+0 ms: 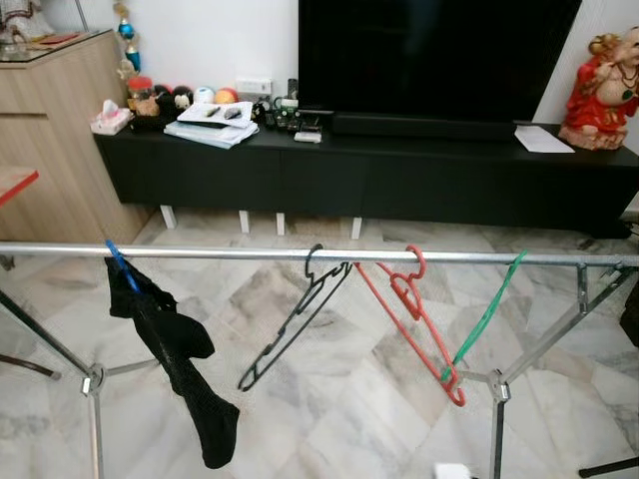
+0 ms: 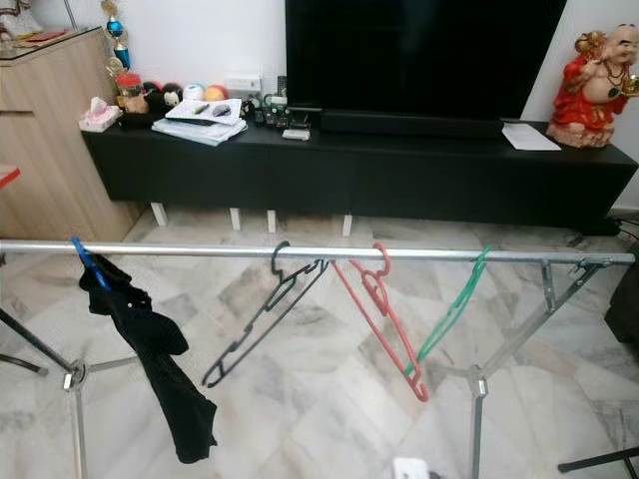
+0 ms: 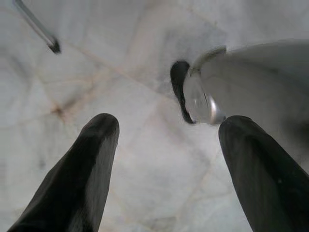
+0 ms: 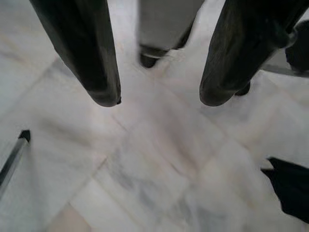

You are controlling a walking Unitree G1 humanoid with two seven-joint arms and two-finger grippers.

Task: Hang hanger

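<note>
A silver rail [image 1: 240,253] of a drying rack runs across in front of me. On it hang a black hanger [image 1: 300,314], a red hanger [image 1: 414,319] and a green hanger [image 1: 489,311], all tilted. A blue hanger hook [image 1: 118,261] holds a black garment [image 1: 170,354] at the left. My left gripper [image 3: 166,133] hangs open over the marble floor with nothing between its fingers. My right gripper [image 4: 159,99] is also open and empty, pointing down at the floor.
A long black TV cabinet [image 1: 369,175] with a television [image 1: 439,55] stands behind the rack. A wooden cabinet [image 1: 50,130] is at the left and a red figurine [image 1: 604,90] at the right. The rack's legs [image 1: 95,419] spread over the marble floor.
</note>
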